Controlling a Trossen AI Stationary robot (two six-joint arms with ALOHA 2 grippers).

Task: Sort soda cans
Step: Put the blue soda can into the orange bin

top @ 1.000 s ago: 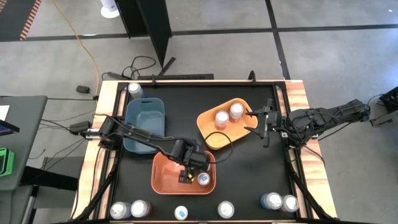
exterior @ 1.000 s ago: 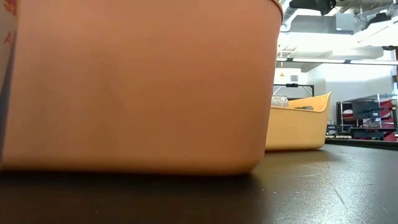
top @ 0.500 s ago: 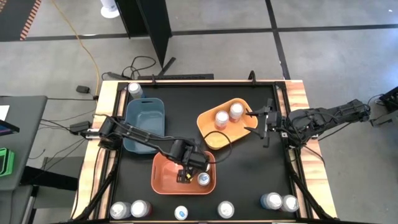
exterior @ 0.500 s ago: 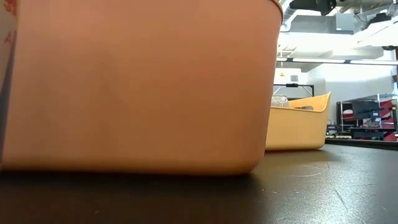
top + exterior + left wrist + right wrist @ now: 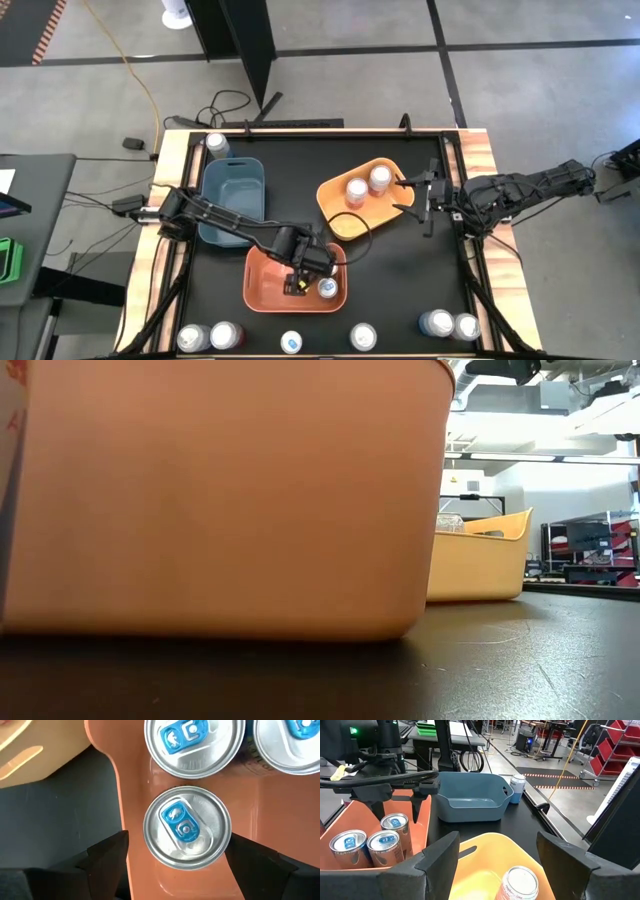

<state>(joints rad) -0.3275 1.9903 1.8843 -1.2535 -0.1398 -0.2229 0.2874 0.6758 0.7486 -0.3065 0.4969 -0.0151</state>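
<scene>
My left gripper (image 5: 297, 283) (image 5: 178, 840) is open, pointing down into the orange bin (image 5: 262, 290). Its fingers stand on either side of an upright silver-topped can with a blue tab (image 5: 187, 827) and do not plainly touch it. Two more blue-tab cans (image 5: 192, 742) (image 5: 290, 742) stand beside it on the bin floor. The right wrist view shows the same gripper (image 5: 396, 810) over these cans (image 5: 395, 824). My right gripper (image 5: 415, 197) (image 5: 497, 840) waits open at the table's right edge, beside the yellow bin (image 5: 345, 225), which holds two cans (image 5: 356, 190) (image 5: 380, 178).
A blue bin (image 5: 232, 195) sits at the far left with one can (image 5: 216, 145) beside it. Several cans (image 5: 291, 342) stand in a row along the near edge. In the low view the orange bin's wall (image 5: 220, 490) fills most of the picture.
</scene>
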